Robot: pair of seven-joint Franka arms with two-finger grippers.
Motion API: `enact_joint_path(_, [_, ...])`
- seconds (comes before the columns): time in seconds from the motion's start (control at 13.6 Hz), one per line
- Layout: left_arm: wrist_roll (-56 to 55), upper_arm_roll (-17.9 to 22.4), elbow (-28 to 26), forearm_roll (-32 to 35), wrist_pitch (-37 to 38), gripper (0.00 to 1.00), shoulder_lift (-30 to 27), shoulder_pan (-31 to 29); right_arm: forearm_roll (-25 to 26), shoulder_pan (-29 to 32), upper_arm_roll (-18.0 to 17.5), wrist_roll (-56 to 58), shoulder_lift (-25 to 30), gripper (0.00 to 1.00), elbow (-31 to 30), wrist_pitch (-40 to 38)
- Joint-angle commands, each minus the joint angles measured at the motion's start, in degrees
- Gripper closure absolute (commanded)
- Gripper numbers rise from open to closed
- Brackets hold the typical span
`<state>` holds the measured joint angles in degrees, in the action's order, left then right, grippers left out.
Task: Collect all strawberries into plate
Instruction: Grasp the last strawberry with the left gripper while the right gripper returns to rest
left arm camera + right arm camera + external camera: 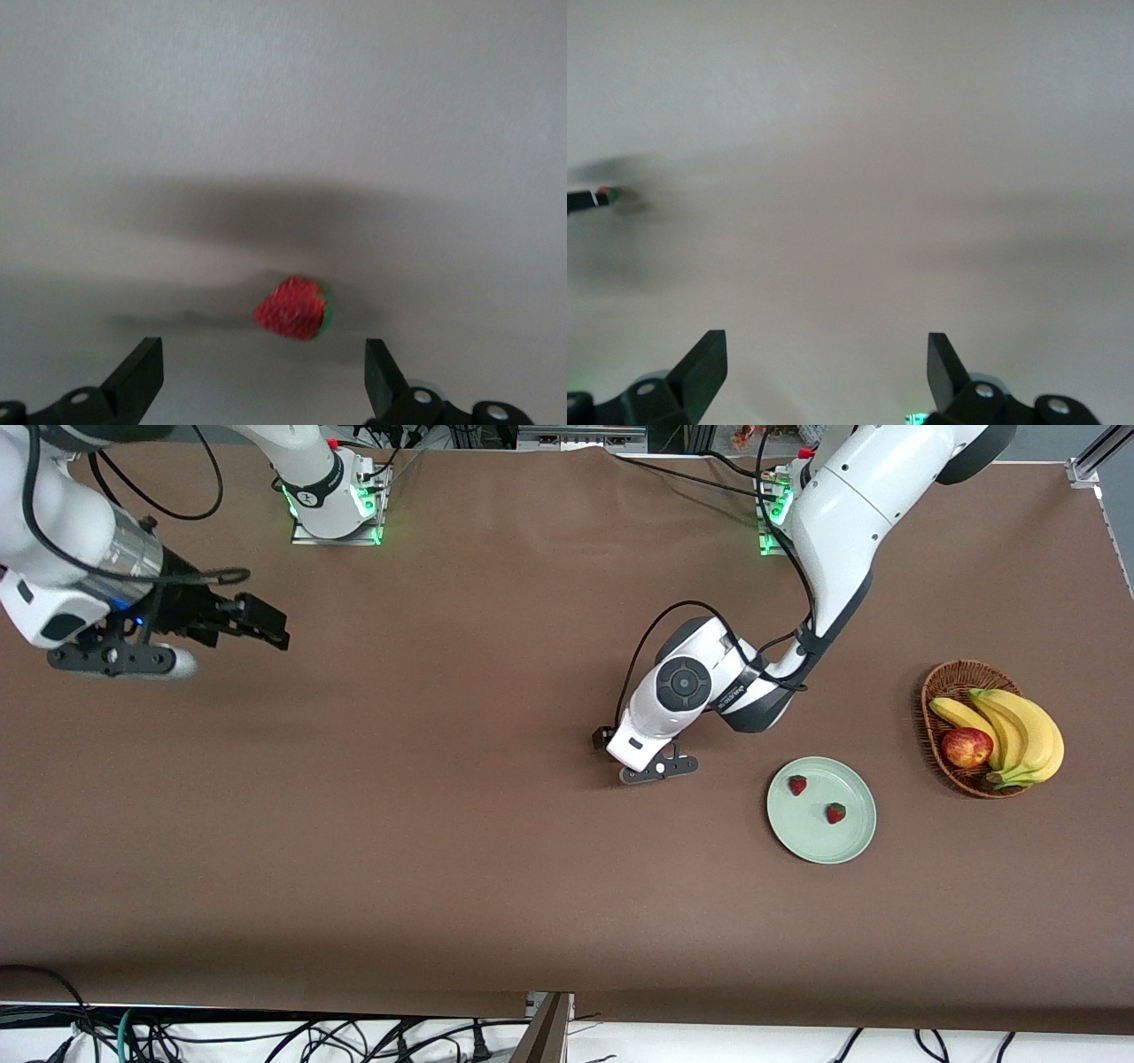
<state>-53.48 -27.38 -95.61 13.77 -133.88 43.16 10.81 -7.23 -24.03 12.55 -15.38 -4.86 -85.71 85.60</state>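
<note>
Two small red strawberries [798, 785] [835, 813] lie on the pale mint-green round plate [804, 840]; the third strawberry [292, 309] sits on the brown bench between the left gripper's [264, 376] open fingers, lowered for grasping; right gripper [827, 372] waits open above its bench end

A robot lab is shown: two arms are bolted to a brown-covered table [461, 850], and loose cables [266, 1036] are seen underneath.

bare table [443, 797] around left claw [264, 382], spread fingers flanking lone strawberry [292, 308], nothing crowding it
</note>
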Motion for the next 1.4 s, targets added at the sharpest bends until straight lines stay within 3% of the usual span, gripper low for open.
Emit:
enact_joint_path(0.0, [-1.54, 2.24, 0.51, 5.02, -3.92, 0.0, 0.96, 2.11, 1.52, 1.6, -1.29, 3.49, 1.61, 0.0, -3.5, 2.55])
enact_joint_path(0.22, [-1.54, 2.33, 0.33, 5.39, -4.11, 0.01, 1.66, 2.2, 2.57, 10.03, -9.01, 6.31, 1.34, 0.0, -3.23, 3.34])
enact_joint_path(0.29, [-1.54, 2.33, 0.42, 5.39, -4.2, 0.12, 1.93, 2.28, 3.27, 12.75, -11.29, 7.54, 1.08, 0.0, -3.23, 3.87])
enact_joint_path(0.37, [-1.54, 2.33, 0.07, 5.48, -4.02, 0.16, 1.93, 2.63, 3.36, 15.39, -13.58, 8.42, 0.82, 0.0, -3.15, 3.96])
enact_joint_path(0.51, [-1.63, 2.33, 0.25, 5.39, -4.11, 0.23, 2.28, 2.98, 6.68, 15.86, -14.48, 9.39, 0.9, 0.0, -2.62, 4.05])
enact_joint_path(0.66, [-1.63, 2.33, 0.51, 5.48, -4.11, 0.53, 2.72, 3.16, 8.46, 15.68, -14.66, 9.66, 0.9, 0.0, -2.62, 3.96])
enact_joint_path(0.73, [-1.63, 2.33, 0.42, 5.48, -4.11, 0.6, 2.81, 3.08, 8.55, 15.77, -14.57, 9.84, 0.82, 0.0, -2.62, 3.96])
enact_joint_path(0.95, [-1.54, 2.41, 0.42, 5.48, -4.11, 0.72, 2.81, 3.08, 8.73, 16.12, -14.22, 10.54, 0.73, 0.0, -2.27, 4.48])
enact_joint_path(1.1, [-1.01, 2.5, 0.51, 5.57, -3.76, 0.85, 2.46, 2.9, 8.72, 16.12, -14.22, 11.16, 0.03, 0.0, 0.35, 3.96])
enact_joint_path(1.32, [1.43, 2.42, 0.77, 5.57, 1.57, 0.85, -0.25, 1.15, 11.54, 15.51, -14.48, 10.11, -0.41, 0.0, 0.9, 3.96])
